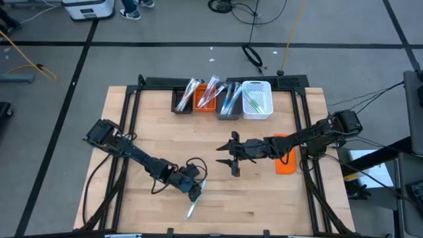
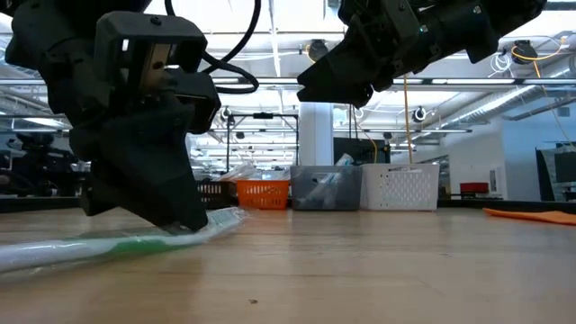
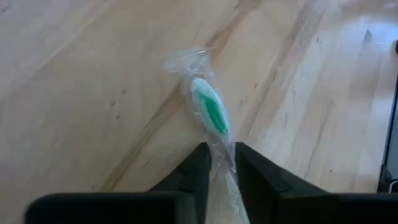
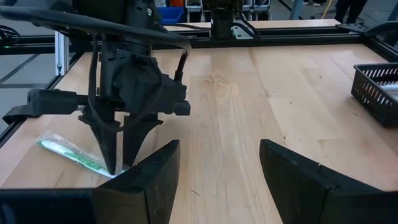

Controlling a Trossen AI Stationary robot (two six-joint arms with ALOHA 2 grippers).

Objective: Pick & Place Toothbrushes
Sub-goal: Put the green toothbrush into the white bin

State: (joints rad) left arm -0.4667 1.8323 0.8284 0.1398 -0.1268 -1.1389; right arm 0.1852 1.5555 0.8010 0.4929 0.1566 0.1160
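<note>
Light wooden table [image 1: 165, 132], plank top, black frame at edges. On it: four small bins in a row at far edge — black [image 1: 182, 99], orange [image 1: 205, 99], grey [image 1: 229, 102], white [image 1: 257, 100]. Flat orange block [image 1: 285, 162] near right edge. One wrapped green toothbrush [image 1: 195, 201] near front.

Overhead, table-level and both wrist views share the wrapped toothbrush [image 1: 195, 198].

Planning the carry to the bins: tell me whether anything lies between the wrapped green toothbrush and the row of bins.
The right gripper hangs above the table roughly on that line, open. The table itself looks bare between the toothbrush, which the left gripper is closing on, and the bins.
</note>
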